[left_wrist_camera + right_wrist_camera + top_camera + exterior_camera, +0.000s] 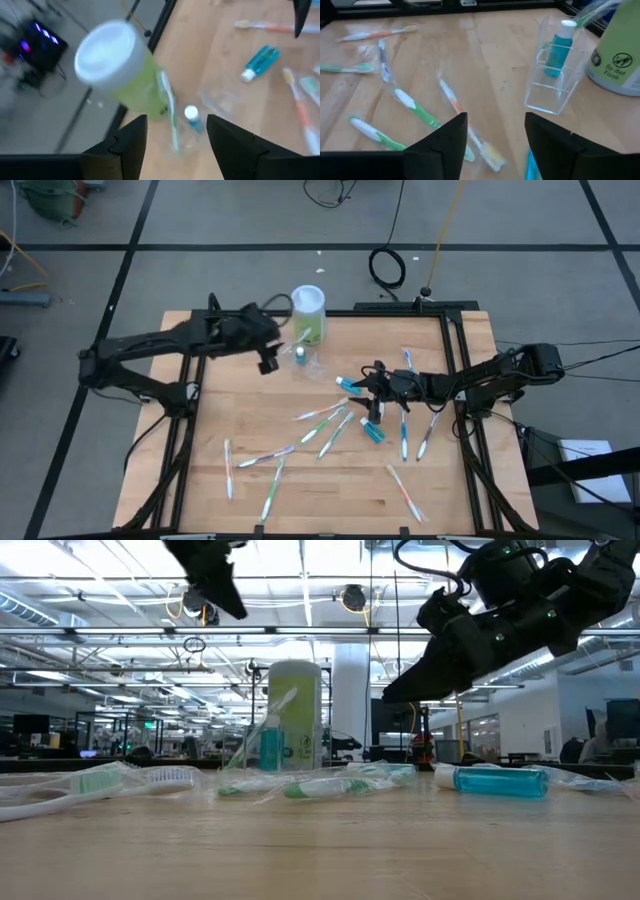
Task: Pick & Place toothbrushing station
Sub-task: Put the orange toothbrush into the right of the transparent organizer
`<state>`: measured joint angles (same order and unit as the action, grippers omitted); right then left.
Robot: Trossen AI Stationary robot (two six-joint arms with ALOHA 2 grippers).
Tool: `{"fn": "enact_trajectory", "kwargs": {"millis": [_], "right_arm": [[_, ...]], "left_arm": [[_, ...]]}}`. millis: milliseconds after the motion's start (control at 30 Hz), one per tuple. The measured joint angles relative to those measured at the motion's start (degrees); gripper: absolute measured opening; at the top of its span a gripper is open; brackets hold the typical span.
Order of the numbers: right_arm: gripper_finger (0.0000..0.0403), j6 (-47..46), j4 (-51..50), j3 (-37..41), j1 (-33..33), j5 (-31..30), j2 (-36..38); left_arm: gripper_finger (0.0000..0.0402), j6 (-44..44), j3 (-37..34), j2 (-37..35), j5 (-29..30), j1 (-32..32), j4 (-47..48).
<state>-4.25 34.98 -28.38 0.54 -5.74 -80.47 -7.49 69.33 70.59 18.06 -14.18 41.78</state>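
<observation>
left gripper (268, 365): open, empty, raised just beside clear holder (555, 70) | right gripper (374, 383): fingers apart, nothing held, above table (250, 500) | holder: upright ahead of right gripper, blue tube (559, 47) and a toothbrush inside, near green canister (308, 315) | wrapped toothbrushes (320, 416) scattered below right gripper

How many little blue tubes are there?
3 tubes: one standing in the clear holder, one by the right gripper, one lying farther from the holder. Others may be hidden.
</observation>
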Motion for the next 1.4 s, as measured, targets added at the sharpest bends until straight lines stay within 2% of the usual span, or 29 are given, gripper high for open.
{"fn": "enact_trajectory", "kwargs": {"millis": [133, 233, 400, 500, 600, 700, 967, 1200, 1400], "right_arm": [[0.0193, -1.8, -4.4, -1.7, -1.1, 0.0, 0.0], [0.019, -4.2, -13.5, -4.0, -1.0, -0.9, 0.9], [0.0192, -12.7, -32.3, -6.0, -0.1, -14.0, 4.3], [0.0191, -22.1, -38.6, -5.9, 1.2, -18.3, 6.4], [0.0188, -30.0, -38.3, -5.0, 3.2, -18.2, 6.8], [0.0184, -30.8, -38.3, -4.0, 5.1, -18.2, 5.1], [0.0168, -31.3, -37.1, -3.5, 9.7, -18.1, -1.6], [0.0155, -31.3, -35.6, -3.6, 11.2, -18.5, -6.3], [0.0112, -31.2, -35.3, -3.6, 11.1, -18.7, -6.6]], "left_arm": [[0.0211, 2.1, -5.6, -4.6, -2.5, -1.0, 0.8], [0.0211, 3.7, -11.9, -7.3, -3.7, -1.1, -3.2], [0.0211, 8.4, -21.9, -10.0, -6.6, -1.0, -12.7], [0.0211, 10.1, -26.6, -10.3, -6.6, -0.4, -18.8], [0.0211, 9.8, -29.9, -10.1, -6.4, 0.0, -24.3], [0.0211, 9.4, -31.6, -9.7, -6.2, 0.1, -29.1], [0.0211, 8.8, -31.8, -9.9, -6.1, 0.1, -30.1], [0.0211, 8.8, -31.8, -9.9, -6.3, 0.1, -30.0], [0.0212, 9.0, -31.8, -9.9, -6.4, 0.1, -29.9]]}}
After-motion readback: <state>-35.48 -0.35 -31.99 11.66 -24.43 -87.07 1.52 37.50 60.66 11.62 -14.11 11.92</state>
